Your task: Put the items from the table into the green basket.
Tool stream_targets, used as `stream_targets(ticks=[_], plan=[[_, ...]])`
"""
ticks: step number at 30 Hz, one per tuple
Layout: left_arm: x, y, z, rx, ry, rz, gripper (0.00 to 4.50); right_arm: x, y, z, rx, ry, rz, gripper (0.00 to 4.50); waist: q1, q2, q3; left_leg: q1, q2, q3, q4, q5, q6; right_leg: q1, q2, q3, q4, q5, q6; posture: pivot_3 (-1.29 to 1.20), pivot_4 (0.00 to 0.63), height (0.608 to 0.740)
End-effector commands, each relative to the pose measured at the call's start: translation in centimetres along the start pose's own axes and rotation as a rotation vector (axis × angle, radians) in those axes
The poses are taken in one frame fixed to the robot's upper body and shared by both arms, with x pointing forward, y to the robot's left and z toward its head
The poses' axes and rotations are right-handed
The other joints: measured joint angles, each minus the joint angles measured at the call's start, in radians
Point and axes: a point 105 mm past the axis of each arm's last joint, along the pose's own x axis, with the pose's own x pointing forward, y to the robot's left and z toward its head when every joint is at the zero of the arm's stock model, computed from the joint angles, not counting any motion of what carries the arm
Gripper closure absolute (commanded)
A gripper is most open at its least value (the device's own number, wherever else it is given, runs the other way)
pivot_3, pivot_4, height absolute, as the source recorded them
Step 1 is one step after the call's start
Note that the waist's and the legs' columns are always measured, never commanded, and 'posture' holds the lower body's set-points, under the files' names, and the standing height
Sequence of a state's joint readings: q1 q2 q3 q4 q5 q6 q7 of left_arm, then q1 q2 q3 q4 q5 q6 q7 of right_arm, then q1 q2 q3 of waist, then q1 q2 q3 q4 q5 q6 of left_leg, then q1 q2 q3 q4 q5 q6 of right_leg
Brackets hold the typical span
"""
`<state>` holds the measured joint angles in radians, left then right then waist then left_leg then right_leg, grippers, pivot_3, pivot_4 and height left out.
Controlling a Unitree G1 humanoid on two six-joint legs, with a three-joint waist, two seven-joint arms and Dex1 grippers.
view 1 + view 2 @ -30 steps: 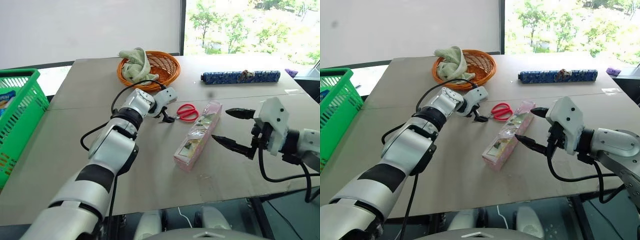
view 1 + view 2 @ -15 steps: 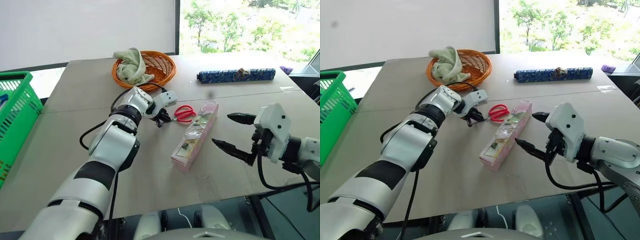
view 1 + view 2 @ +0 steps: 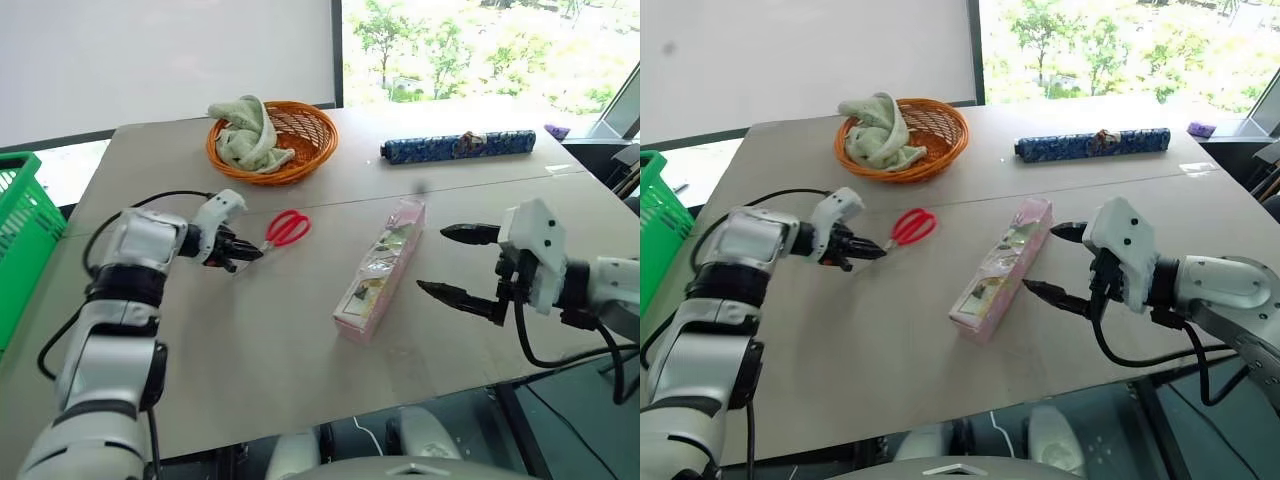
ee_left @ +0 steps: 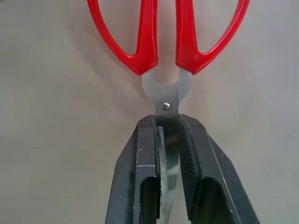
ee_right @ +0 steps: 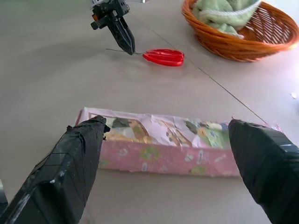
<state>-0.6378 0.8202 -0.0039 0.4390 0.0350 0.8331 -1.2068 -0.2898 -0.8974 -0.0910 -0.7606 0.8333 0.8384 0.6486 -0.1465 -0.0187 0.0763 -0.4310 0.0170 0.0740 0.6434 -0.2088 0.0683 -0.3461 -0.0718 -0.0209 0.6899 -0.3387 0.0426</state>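
Note:
The red-handled scissors (image 3: 288, 228) are held by their blades in my left gripper (image 3: 245, 255), which is shut on them; in the left wrist view both fingers (image 4: 140, 154) clamp the blade just behind the pivot. They sit low over the table (image 3: 250, 360), left of centre, and I cannot tell whether they touch it. The long pink box (image 3: 380, 268) lies slanted at mid-table. My right gripper (image 3: 432, 260) hovers open just right of the box with nothing between its fingers. A corner of the green basket (image 3: 15, 250) stands at the far left.
An orange wicker bowl (image 3: 290, 135) with a green cloth sits at the back of the table. A long blue patterned roll (image 3: 457, 146) lies at the back right. A seam crosses the tabletop behind the box.
My left gripper closed on the scissors' blades and drew them left, away from the pink box. The right gripper has stayed by the box. The camera has swung slightly right.

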Motion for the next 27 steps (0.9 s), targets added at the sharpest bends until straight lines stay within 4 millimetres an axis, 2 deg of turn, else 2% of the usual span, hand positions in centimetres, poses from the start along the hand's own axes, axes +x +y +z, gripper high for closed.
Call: stream_targets(ticks=[1,2,5,6,7,8,9,10,12,13,15,17,18,20,21,24,27], plan=[[-4.4,4.6,-2.0,-0.054,-0.012,0.305,4.45,1.1,-0.2,1.1,-0.053,-0.056,0.062,0.0,0.025,-0.001,-0.001,0.001,0.0,0.0,0.0,0.001,-0.002,0.0,0.0,-0.001,0.002,0.0,0.0,-0.03,0.01,0.74],[-4.7,5.3,-2.2,-0.063,-0.018,0.345,4.45,1.3,-0.4,1.1,-0.057,-0.057,0.07,0.0,0.034,-0.001,-0.001,0.001,0.0,0.0,0.0,0.001,-0.001,-0.001,0.0,-0.001,0.004,0.0,0.0,-0.03,0.008,0.74],[-5.5,7.4,-2.5,-0.105,-0.036,0.465,4.45,1.6,-0.5,1.0,-0.068,-0.058,0.091,0.0,0.108,-0.004,-0.004,0.001,0.0,-0.002,0.002,0.0,-0.001,-0.001,-0.001,-0.005,0.005,0.0,0.0,-0.01,0.005,0.74],[-5.7,7.9,-2.7,-0.109,-0.036,0.492,3.65,1.7,-0.6,1.0,-0.071,-0.059,0.095,0.0,0.117,-0.005,-0.004,0.0,0.0,-0.003,0.004,0.0,-0.001,0.0,-0.002,-0.006,0.005,0.0,0.0,-0.01,0.004,0.74],[-6.1,8.4,-3.0,-0.119,-0.028,0.521,3.45,1.8,-0.6,1.0,-0.073,-0.059,0.099,0.0,0.133,-0.006,-0.005,-0.001,0.0,-0.003,0.004,0.0,-0.001,0.0,-0.002,-0.007,0.005,0.0,0.0,-0.01,0.004,0.74],[-6.3,8.0,-2.4,-0.122,-0.064,0.489,3.18,1.7,-0.6,0.9,-0.075,-0.057,0.101,0.0,0.141,-0.008,-0.007,-0.001,-0.001,-0.003,0.005,0.0,-0.002,0.0,-0.003,-0.006,0.005,0.0,0.0,-0.02,0.006,0.74],[-6.4,7.6,-1.9,-0.122,-0.092,0.461,2.67,1.7,-0.6,0.9,-0.076,-0.057,0.102,0.0,0.142,-0.009,-0.007,-0.001,-0.002,-0.003,0.005,0.0,-0.003,0.0,-0.005,-0.007,0.004,0.0,0.0,-0.02,0.006,0.74],[-6.4,6.3,-0.3,-0.122,-0.162,0.393,2.34,1.5,-0.7,0.8,-0.077,-0.048,0.095,0.0,0.142,-0.012,-0.009,-0.002,-0.002,-0.003,0.005,0.0,-0.005,-0.001,-0.005,-0.007,0.004,0.0,0.0,-0.04,0.007,0.74],[-6.6,1.2,3.8,-0.111,-0.306,0.148,1.45,1.0,-0.9,0.5,-0.077,-0.026,0.071,0.0,0.14,-0.015,-0.01,-0.003,-0.003,-0.003,0.004,0.0,-0.009,-0.001,-0.007,-0.007,0.003,0.0,0.0,-0.04,0.007,0.74],[-6.7,-1.5,5.3,-0.1,-0.351,0.034,1.45,0.7,-1.0,0.4,-0.077,-0.017,0.057,0.0,0.139,-0.016,-0.011,-0.004,-0.003,-0.003,0.004,0.0,-0.009,-0.001,-0.007,-0.007,0.003,0.0,-0.001,-0.06,0.008,0.74],[-6.5,-5.4,7.0,-0.09,-0.385,-0.114,1.45,0.2,-1.1,0.2,-0.072,-0.006,0.032,0.0,0.132,-0.016,-0.012,-0.006,-0.004,-0.005,0.005,-0.001,-0.009,-0.001,-0.008,-0.008,0.001,0.0,-0.001,-0.08,0.008,0.74],[-5.5,-8.7,7.9,-0.093,-0.38,-0.234,1.45,-0.4,-1.4,-0.1,-0.066,0.01,0.002,0.0,0.123,-0.012,-0.015,-0.005,-0.006,-0.005,0.005,-0.001,-0.008,-0.001,-0.008,-0.008,0.0,0.0,0.0,-0.1,0.009,0.74],[-4.6,-10.5,8.1,-0.072,-0.355,-0.278,1.23,-0.8,-1.5,-0.3,-0.063,0.023,-0.013,0.0,0.117,-0.009,-0.017,-0.004,-0.006,-0.005,0.004,0.001,-0.005,0.001,-0.008,-0.007,0.0,0.0,0.0,-0.1,0.01,0.74],[-3.1,-13.2,8.2,-0.02,-0.306,-0.335,0.64,-1.5,-1.6,-0.6,-0.059,0.045,-0.036,0.0,0.105,-0.007,-0.018,-0.002,-0.006,-0.004,0.004,0.002,-0.004,0.002,-0.007,-0.007,0.002,0.0,0.0,-0.12,0.014,0.74],[-2.1,-14.3,8.5,-0.027,-0.29,-0.37,0.15,-1.8,-1.8,-0.8,-0.062,0.063,-0.052,0.0,0.101,-0.007,-0.018,-0.001,-0.006,-0.004,0.004,0.002,-0.004,0.003,-0.006,-0.006,0.004,-0.001,0.001,-0.15,0.02,0.74],[1.5,-17.6,9.3,-0.058,-0.22,-0.452,0.06,-3.1,-1.9,-1.2,-0.063,0.103,-0.096,0.0,0.099,-0.006,-0.017,0.0,-0.003,-0.004,0.005,0.002,-0.004,0.003,-0.001,-0.005,0.005,0.0,0.001,-0.18,0.028,0.74],[2.6,-18.6,9.3,-0.07,-0.183,-0.47,0.06,-3.5,-1.8,-1.2,-0.064,0.112,-0.111,0.0,0.084,-0.006,-0.018,0.001,-0.003,-0.003,0.006,0.001,-0.002,0.003,-0.001,-0.002,0.005,0.0,0.001,-0.18,0.028,0.74]])
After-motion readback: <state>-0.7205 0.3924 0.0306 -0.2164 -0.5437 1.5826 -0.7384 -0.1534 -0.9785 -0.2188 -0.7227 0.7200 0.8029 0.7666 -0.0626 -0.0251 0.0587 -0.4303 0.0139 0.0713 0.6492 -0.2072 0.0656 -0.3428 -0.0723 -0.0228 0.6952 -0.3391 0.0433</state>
